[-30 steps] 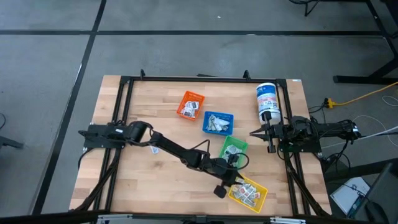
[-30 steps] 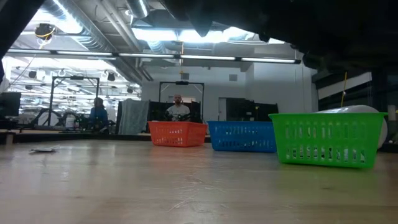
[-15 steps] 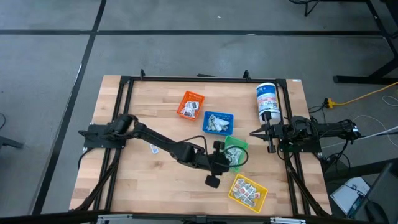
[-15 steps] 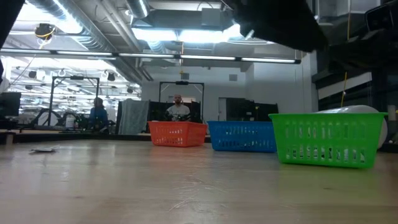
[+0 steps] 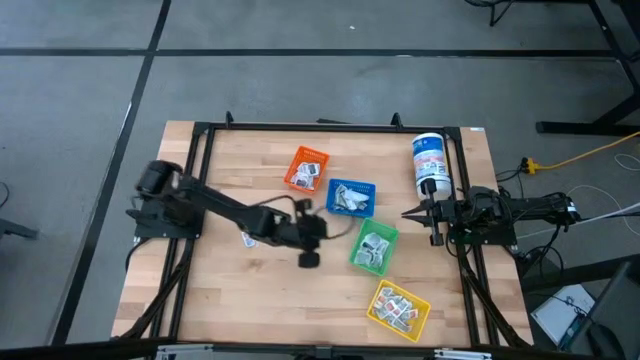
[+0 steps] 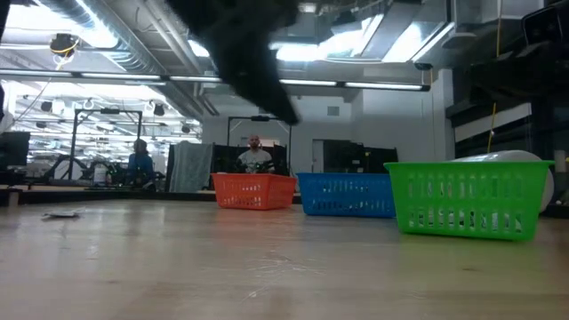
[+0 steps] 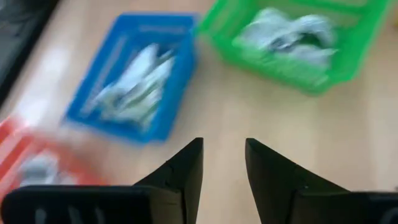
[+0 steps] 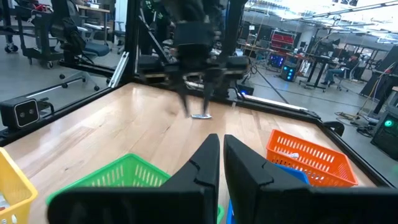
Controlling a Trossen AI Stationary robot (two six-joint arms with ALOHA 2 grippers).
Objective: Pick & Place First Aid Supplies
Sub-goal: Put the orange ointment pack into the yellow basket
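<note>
Now, lone packet [image 5: 247, 238] — well behind empty left pincer [image 5: 309, 258].

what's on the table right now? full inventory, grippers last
orange bin: 1, orange, far middle of the table, packets inside
blue bin: 1, blue, beside the orange bin, packets inside
green bin: 1, green, near side of the blue bin, packets inside
yellow bin: 1, yellow, near edge, packets inside
loose packet: 1, white, on bare wood under the left arm
canister: 1, white with blue label, far right
people: 2, in the room behind the table
left gripper: 1, dark, open and empty, over bare wood left of the green bin
right gripper: 1, dark, shut, parked at the right edge by the canister
</note>
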